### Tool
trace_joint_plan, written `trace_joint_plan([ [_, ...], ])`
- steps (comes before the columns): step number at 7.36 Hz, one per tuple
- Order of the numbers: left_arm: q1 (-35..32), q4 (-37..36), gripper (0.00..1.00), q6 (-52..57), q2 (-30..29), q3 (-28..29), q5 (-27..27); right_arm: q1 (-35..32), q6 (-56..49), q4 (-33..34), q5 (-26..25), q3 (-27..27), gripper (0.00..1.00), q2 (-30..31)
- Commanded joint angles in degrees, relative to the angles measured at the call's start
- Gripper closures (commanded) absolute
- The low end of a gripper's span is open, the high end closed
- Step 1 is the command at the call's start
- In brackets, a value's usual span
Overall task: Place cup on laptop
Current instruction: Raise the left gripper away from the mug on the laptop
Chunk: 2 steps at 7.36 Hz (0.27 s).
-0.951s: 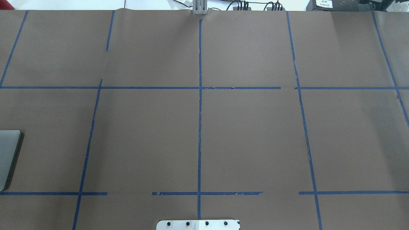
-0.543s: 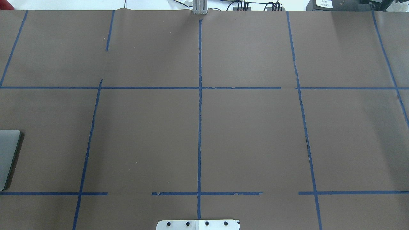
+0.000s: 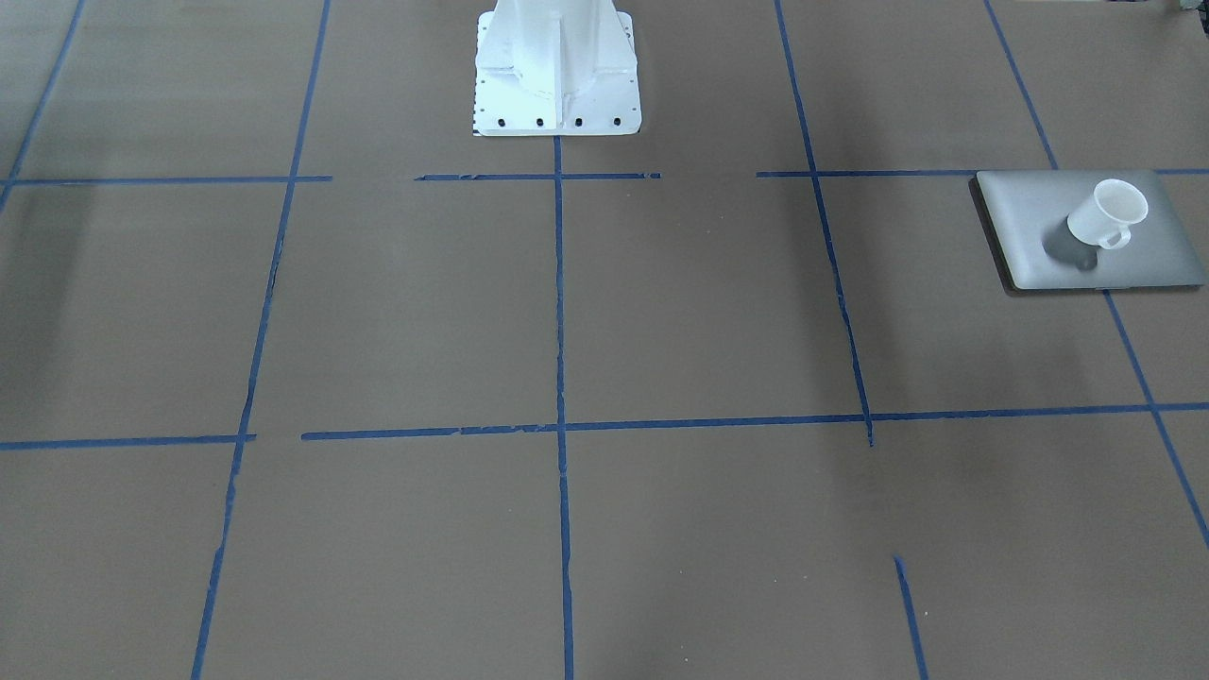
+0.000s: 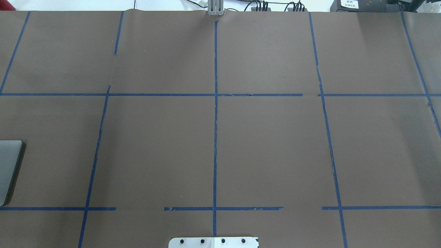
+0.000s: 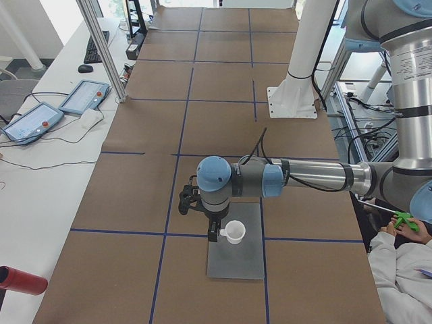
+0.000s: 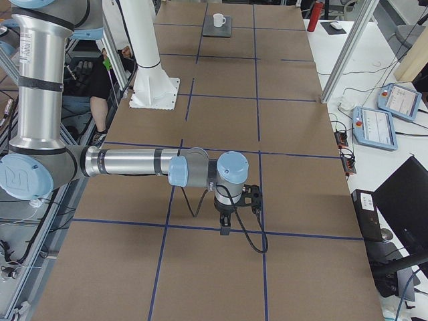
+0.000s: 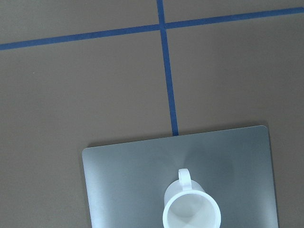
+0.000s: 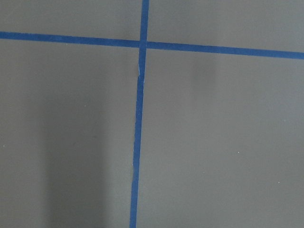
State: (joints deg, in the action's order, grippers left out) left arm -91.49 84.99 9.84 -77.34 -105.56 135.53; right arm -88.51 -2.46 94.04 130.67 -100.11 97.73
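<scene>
Overhead high behind the robot base (image 4: 213, 242), looking forward-down, laptop (image 4: 9, 170) clipped at frame left, front cam opposite, same laptop at right, side cams at table (image 5: 223, 81) ends, wrist cams close, straight down.

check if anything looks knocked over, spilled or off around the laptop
Nothing stands out: the cup stands upright on the laptop, inside its edges, with no spill or damage visible.

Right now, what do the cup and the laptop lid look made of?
The cup: probably glazed ceramic, plain white, smooth, with a thick rim and a moulded handle; hard plastic is not ruled out. The laptop: likely aluminium, matte silver-grey with a soft, even sheen.
</scene>
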Motion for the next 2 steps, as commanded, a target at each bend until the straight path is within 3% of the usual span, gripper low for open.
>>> trace_joint_plan([
  [1, 0.0, -0.09, 0.0, 0.0, 0.0, 0.01, 0.0, 0.0, 0.0, 0.0, 0.03, 0.0, 0.0, 0.0],
  [2, 0.0, -0.09, 0.0, 0.0, 0.0, 0.01, 0.0, 0.0, 0.0, 0.0, 0.03, 0.0, 0.0, 0.0],
])
